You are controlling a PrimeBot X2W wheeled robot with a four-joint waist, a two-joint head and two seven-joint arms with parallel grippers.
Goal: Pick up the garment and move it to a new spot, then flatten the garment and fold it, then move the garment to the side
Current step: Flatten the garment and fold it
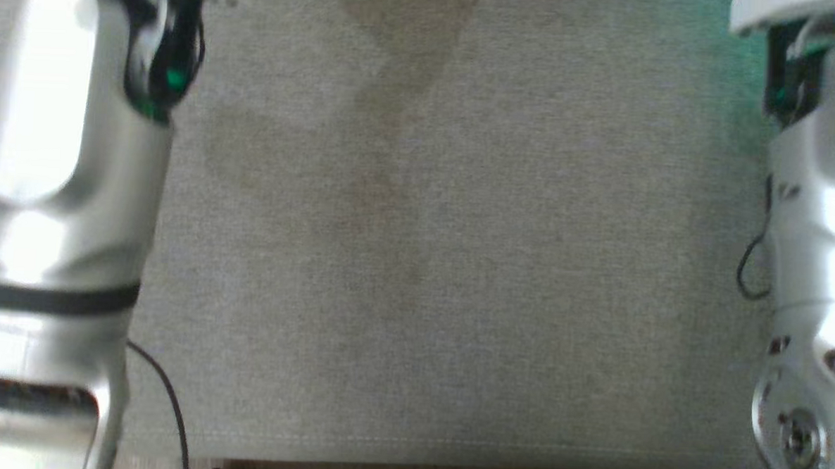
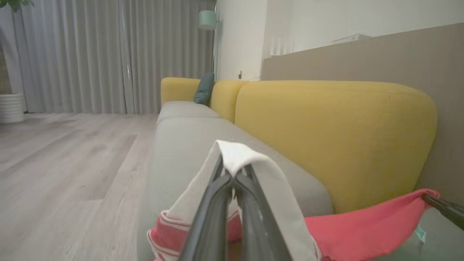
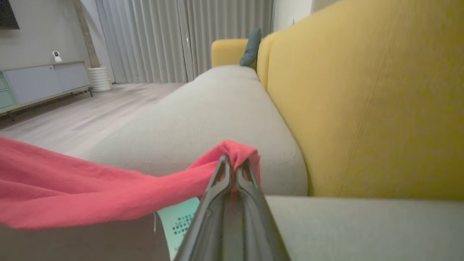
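Jaws clamp garment (image 3: pixel 72 192) at 2 ends.

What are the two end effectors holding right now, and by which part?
Both hold the garment. The left end effector pinches a pale fold and the right end effector a red fold, with the cloth stretched between them.
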